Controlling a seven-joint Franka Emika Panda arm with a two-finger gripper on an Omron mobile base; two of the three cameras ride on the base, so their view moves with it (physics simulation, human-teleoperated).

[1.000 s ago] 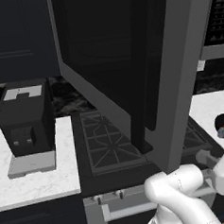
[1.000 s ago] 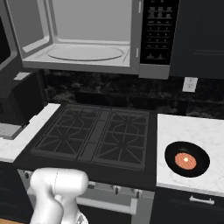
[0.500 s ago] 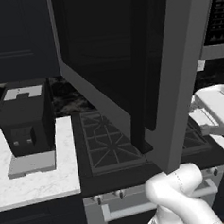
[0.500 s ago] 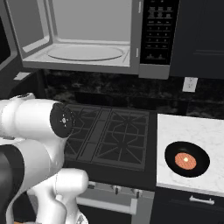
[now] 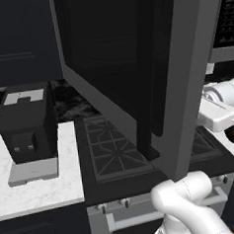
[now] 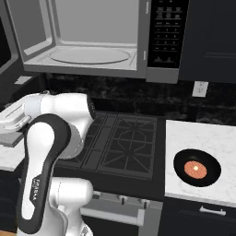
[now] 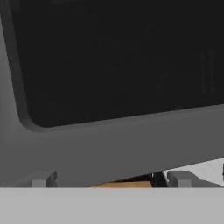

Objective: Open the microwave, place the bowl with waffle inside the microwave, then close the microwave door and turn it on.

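Note:
The microwave (image 6: 146,69) hangs above the stove with its cavity open and the glass turntable (image 6: 88,56) bare. Its keypad strip (image 6: 166,32) is on the right. The microwave door (image 5: 186,84) is swung far out, with its dark handle (image 5: 149,136) toward the left base view. The bowl with waffle (image 6: 197,167) sits on the right counter, far from the arm. My gripper (image 7: 109,181) is open, with nothing between the fingertips (image 7: 41,179), close against the door's grey frame (image 7: 109,144) and dark window. The wrist (image 6: 14,117) hovers at the left, below the door.
A black coffee machine (image 5: 28,125) stands on the left marble counter. The gas stove (image 6: 124,138) lies under the microwave. A wall outlet (image 6: 199,88) is behind the right counter (image 6: 198,133). The open door blocks much of the space over the stove's left side.
The arm has swung up from low in front of the stove. Its wrist is now level with the lower edge of the open door. Door and bowl have not moved.

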